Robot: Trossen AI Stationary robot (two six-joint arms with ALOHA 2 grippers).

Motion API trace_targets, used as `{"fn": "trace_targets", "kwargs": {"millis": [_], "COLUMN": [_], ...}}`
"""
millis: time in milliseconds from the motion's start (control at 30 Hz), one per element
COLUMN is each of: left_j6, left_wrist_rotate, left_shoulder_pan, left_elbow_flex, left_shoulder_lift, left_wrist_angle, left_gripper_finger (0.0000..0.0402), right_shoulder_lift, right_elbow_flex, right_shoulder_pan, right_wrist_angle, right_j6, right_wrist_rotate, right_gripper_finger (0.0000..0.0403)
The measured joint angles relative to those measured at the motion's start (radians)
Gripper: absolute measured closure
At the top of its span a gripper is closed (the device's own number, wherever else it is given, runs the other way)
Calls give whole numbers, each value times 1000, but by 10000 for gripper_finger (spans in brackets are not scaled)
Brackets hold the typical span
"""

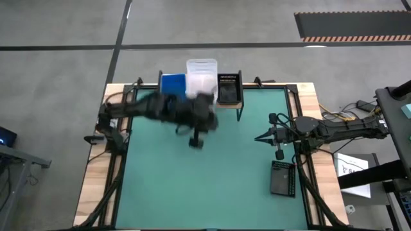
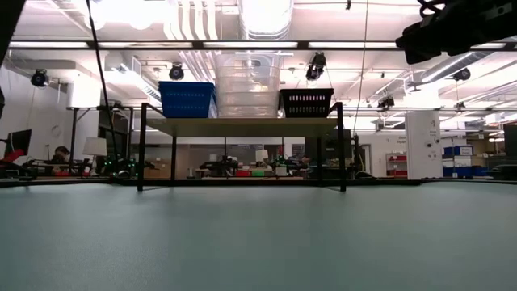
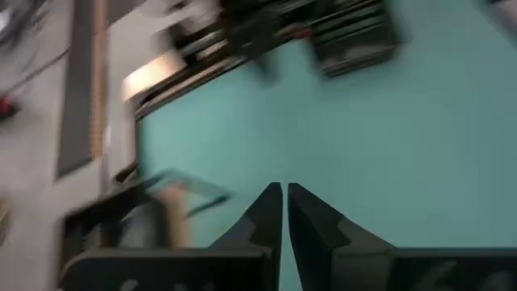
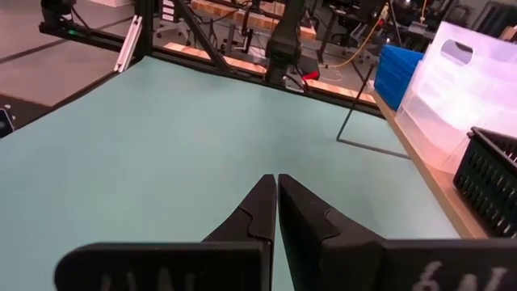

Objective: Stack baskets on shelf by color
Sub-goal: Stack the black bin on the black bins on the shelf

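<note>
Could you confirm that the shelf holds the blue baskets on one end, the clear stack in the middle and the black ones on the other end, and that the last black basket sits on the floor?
Not quite: the last black basket sits on the green table, near its right edge, not on the floor, as the high view shows. The rest holds.

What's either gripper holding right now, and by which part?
Nothing. The left gripper is shut on air above the green table; the right gripper is shut and empty too, over the table's right side.
</note>
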Motion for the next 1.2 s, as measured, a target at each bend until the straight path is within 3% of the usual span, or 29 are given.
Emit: {"fn": "trace_targets", "kwargs": {"millis": [200, 433, 733, 967, 1067, 1200], "left_j6": [-24, -50, -104, -103, -102, -103], "left_wrist_rotate": [1, -37, -106, -147, -179, -192], "left_shoulder_pan": [-188, -322, -358, -352, -352, -352], "left_elbow_flex": [-313, -662, -951, -1239, -1352, -1471], "left_shoulder_lift": [-19, -50, -243, -427, -496, -569], "left_wrist_angle": [299, 731, 958, 1243, 1361, 1496], "left_gripper_finger": [398, 398, 398, 398, 398, 398], "right_shoulder_lift": [2, 3, 63, 184, 241, 327], "right_elbow_flex": [0, -7, -35, -30, 17, 122], "right_shoulder_pan": [0, 0, 14, 107, 159, 224], "right_wrist_angle": [-10, -5, 124, 360, 322, 143], "right_j6": [41, 78, 138, 193, 256, 365], "right_wrist_rotate": [0, -1, -68, -167, -165, -156], "right_gripper_finger": [394, 394, 394, 394, 394, 394]}}
